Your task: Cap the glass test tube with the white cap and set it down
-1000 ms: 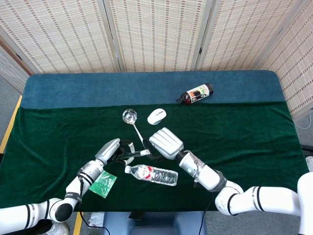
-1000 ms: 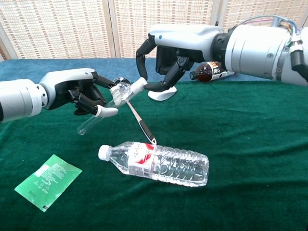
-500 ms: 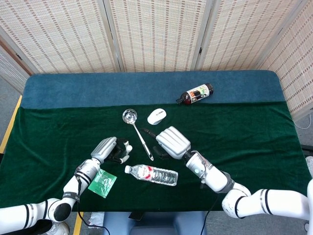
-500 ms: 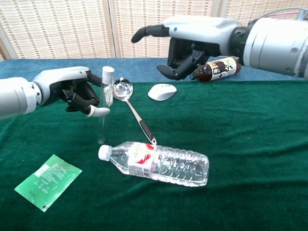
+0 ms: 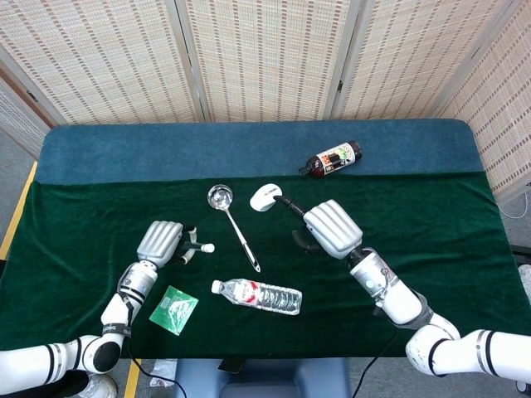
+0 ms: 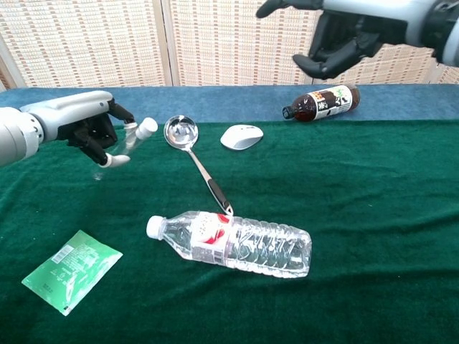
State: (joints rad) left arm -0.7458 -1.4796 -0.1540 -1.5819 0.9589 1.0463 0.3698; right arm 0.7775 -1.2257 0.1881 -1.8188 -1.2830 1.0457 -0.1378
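The left hand [image 6: 90,132] holds one glass test tube [image 6: 128,142], its one white cap [image 6: 146,126] on, tilted just past its fingers [image 6: 115,160]. The right hand [image 6: 344,36] hangs raised, fingers spread wide around nothing, well in front of one dark bottle [image 6: 321,102].

Plenty of bare green tabletop [image 6: 373,215] on the right side, easy to pass there. Middle's cluttered though: water bottle [image 6: 233,244] lying across the front, ladle [image 6: 197,163] just behind it, white mouse [image 6: 241,136] beside that. Green packet [image 6: 70,269] sits front-left, dark bottle [image 6: 321,102] lying way at the back.
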